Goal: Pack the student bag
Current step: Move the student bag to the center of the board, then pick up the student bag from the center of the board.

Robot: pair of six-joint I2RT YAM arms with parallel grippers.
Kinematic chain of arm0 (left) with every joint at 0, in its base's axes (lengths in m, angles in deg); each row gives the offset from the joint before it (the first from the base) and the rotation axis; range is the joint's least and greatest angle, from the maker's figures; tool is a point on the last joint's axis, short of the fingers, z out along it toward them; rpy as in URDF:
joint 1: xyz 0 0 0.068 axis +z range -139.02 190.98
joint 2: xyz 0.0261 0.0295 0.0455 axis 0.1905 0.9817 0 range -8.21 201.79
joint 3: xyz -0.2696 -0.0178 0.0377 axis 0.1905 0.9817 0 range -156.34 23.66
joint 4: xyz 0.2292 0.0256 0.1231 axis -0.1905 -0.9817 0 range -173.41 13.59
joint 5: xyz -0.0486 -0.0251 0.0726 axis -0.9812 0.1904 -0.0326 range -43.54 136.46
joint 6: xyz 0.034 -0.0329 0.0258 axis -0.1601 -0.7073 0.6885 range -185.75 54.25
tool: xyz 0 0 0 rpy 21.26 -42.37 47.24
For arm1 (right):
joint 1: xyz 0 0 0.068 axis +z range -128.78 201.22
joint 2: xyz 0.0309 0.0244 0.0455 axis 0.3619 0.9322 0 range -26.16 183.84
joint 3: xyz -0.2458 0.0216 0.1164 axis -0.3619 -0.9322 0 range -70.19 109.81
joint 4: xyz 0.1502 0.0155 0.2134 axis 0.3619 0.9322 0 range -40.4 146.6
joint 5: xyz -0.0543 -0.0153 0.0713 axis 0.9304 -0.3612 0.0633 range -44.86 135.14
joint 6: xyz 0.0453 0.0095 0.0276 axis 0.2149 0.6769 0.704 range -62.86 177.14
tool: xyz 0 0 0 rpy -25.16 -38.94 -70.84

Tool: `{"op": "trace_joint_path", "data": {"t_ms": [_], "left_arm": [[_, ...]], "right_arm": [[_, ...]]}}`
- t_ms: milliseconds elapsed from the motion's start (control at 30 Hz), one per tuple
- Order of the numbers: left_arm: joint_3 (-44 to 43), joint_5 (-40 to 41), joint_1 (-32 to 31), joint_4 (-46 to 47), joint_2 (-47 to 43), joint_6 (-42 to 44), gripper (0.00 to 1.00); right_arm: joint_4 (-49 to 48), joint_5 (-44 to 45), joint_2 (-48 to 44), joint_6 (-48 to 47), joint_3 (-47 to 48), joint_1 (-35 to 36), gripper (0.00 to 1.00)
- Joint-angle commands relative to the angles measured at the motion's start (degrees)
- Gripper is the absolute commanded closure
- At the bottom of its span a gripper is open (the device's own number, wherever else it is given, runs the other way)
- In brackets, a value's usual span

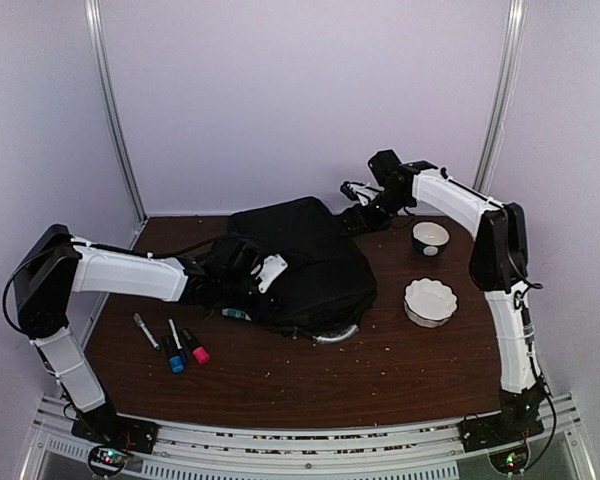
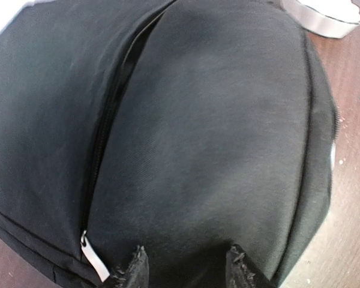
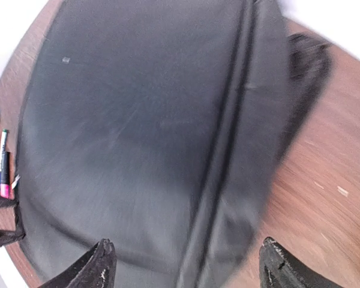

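Note:
The student bag [image 1: 302, 265] is a large black backpack lying flat in the middle of the table, with a silver-grey handle [image 1: 337, 335] at its near edge. My left gripper [image 1: 245, 275] is at the bag's left side. In the left wrist view its jaws [image 2: 186, 269] stand apart, tips against the bag's smooth fabric [image 2: 216, 132], beside a zipper pull [image 2: 93, 259]. My right gripper [image 1: 360, 215] hovers at the bag's far right corner. The right wrist view, which is blurred, shows that gripper [image 3: 189, 264] wide open above the bag [image 3: 144, 132], holding nothing.
Four markers [image 1: 172, 342] lie on the table left of the bag, also visible as markers [image 3: 0, 159] in the right wrist view. A dark-sided bowl [image 1: 430, 238] and a white scalloped dish [image 1: 430, 301] stand right of the bag. Crumbs dot the brown table [image 1: 400, 375].

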Motion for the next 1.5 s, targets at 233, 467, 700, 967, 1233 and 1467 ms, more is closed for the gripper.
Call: {"op": "trace_joint_path", "data": {"t_ms": [233,467,700,967,1233,1467], "left_arm": [[5.91,-2.87,-2.44,-4.56,-10.09,15.46,0.44],[4.31,0.18,-3.39,-5.58,-8.45,20.73,0.44],[1.61,8.41,-6.04,-4.12,-3.24,28.06,0.45],[-1.85,15.06,-6.94,-2.27,0.06,31.83,0.72],[-7.22,6.82,-6.84,-2.66,2.50,30.07,1.00],[-12.31,-6.41,-4.96,1.47,6.59,20.10,1.00]], "right_arm": [[-23.94,-3.29,-37.74,3.07,-38.62,-4.71,0.25],[-17.00,-12.40,-38.71,-0.43,-41.44,-5.00,0.24],[-14.95,-13.86,-38.34,-1.50,-43.46,-4.97,0.24],[-14.35,-12.06,-39.98,-1.16,-45.80,-4.99,0.27],[-6.54,-12.18,-42.19,-2.12,-47.89,-3.58,0.33],[-12.57,-1.65,-51.37,-6.15,-57.38,-0.06,0.35]]}}
